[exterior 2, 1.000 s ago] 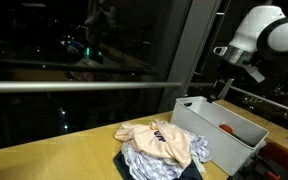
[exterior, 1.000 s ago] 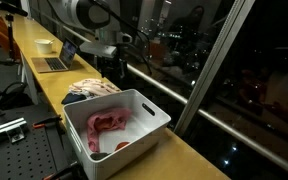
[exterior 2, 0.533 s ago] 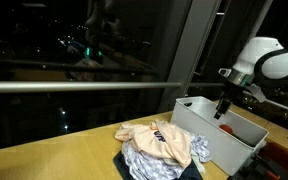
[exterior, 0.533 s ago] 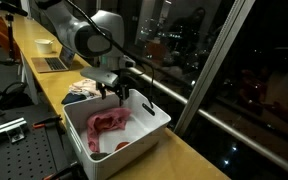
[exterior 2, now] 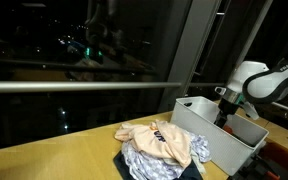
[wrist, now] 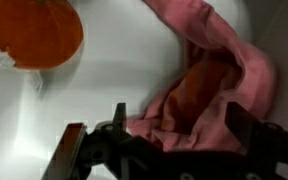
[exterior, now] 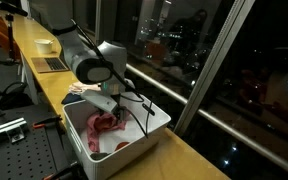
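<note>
Spread pincer (exterior: 119,111) low inside a white rectangular plastic bin (exterior: 134,150), over a crumpled pink cloth (exterior: 104,126)

In the wrist view the pincer (wrist: 174,120) has its jaws wide apart and grips nothing. The soft, folded cloth (wrist: 219,75) lies between them and runs toward 1 o'clock, long axis roughly 7 to 1; contact cannot be told. A smooth round orange-red object (wrist: 39,30) sits apart at 10 o'clock on the bin's glossy floor. A heap of pale garments (exterior 2: 159,145) lies on the wooden tabletop (exterior 2: 44,160) just beside the bin
</note>
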`<state>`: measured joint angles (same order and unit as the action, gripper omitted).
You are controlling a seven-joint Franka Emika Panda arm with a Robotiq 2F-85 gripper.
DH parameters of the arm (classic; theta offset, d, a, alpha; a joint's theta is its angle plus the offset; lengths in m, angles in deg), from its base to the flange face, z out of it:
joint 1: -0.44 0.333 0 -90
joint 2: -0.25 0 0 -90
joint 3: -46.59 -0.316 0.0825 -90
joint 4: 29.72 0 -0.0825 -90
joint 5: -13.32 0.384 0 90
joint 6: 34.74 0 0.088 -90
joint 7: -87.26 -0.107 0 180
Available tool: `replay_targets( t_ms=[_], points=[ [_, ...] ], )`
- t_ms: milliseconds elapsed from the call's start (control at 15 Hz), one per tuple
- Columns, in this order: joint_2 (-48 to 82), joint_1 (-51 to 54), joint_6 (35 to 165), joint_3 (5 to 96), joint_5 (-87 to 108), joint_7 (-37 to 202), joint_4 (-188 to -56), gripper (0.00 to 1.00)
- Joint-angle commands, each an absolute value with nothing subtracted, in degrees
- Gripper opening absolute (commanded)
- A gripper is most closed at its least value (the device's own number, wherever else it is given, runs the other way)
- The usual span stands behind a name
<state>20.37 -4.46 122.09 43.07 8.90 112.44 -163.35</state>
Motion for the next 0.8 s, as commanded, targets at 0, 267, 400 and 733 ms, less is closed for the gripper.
replay_targets(
  t_ms=[0,267,400,733],
  points=[
    [24.4,-8.6,122.6,38.8,13.4,117.6,-161.2,1.00],
    [26.8,-11.2,120.9,36.0,15.0,119.9,-159.9,0.98],
    [27.5,-12.5,120.5,35.1,15.5,120.4,-159.5,0.73],
    [27.6,-16.1,119.9,33.8,17.6,123.3,-159.7,0.40]
  ],
)
